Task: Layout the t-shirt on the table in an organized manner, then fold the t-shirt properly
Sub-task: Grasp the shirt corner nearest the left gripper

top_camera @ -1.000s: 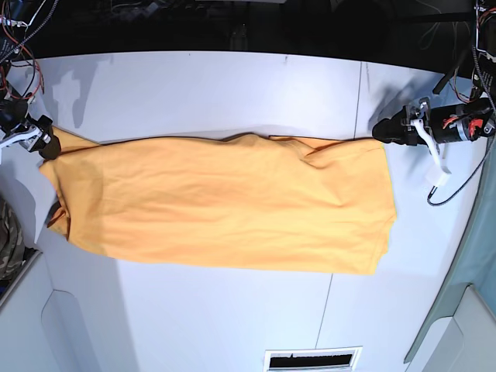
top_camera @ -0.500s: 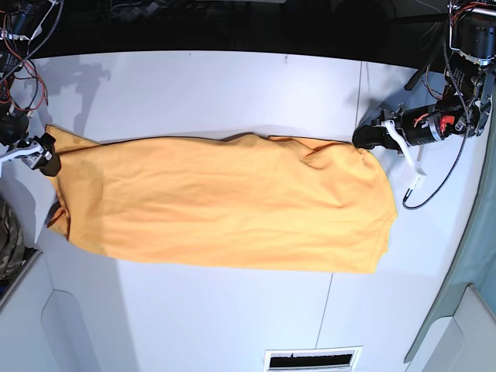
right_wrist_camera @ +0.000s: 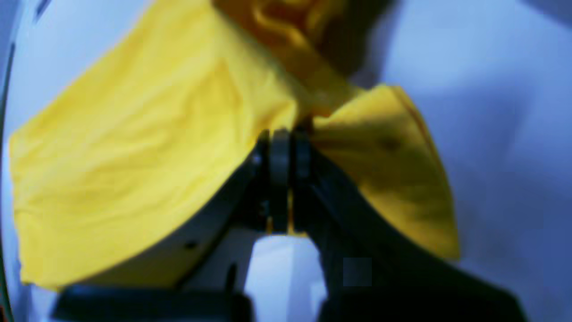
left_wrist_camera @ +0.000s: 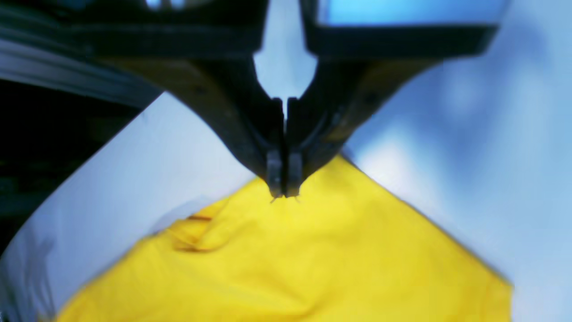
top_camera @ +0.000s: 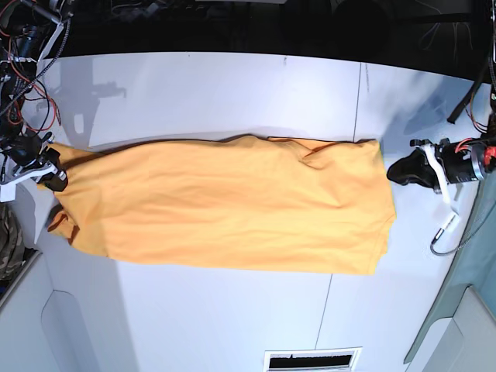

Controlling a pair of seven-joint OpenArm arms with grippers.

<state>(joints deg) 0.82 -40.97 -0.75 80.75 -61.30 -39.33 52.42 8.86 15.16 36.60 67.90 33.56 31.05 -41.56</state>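
Note:
The orange-yellow t-shirt [top_camera: 232, 201] lies as one long flat band across the white table [top_camera: 232, 93], with a small crease near its far right corner. My left gripper [top_camera: 391, 172] sits at the band's right edge. In the left wrist view its tips [left_wrist_camera: 284, 193] are shut above the t-shirt's corner. My right gripper [top_camera: 56, 180] is at the left end. In the right wrist view it [right_wrist_camera: 280, 134] is shut on bunched t-shirt [right_wrist_camera: 134, 147] cloth at its fingertips.
A camouflage cloth [top_camera: 8, 240] hangs off the table's left edge. A slotted vent [top_camera: 312, 359] sits at the near edge. A thin seam [top_camera: 358, 101] crosses the table. A loose cable [top_camera: 446, 232] dangles under the left arm. Dark space lies beyond the far edge.
Both grippers have gone from open to shut. The left one moved from the far right corner down along the right edge, and that corner now lies spread out. The right one dropped slightly.

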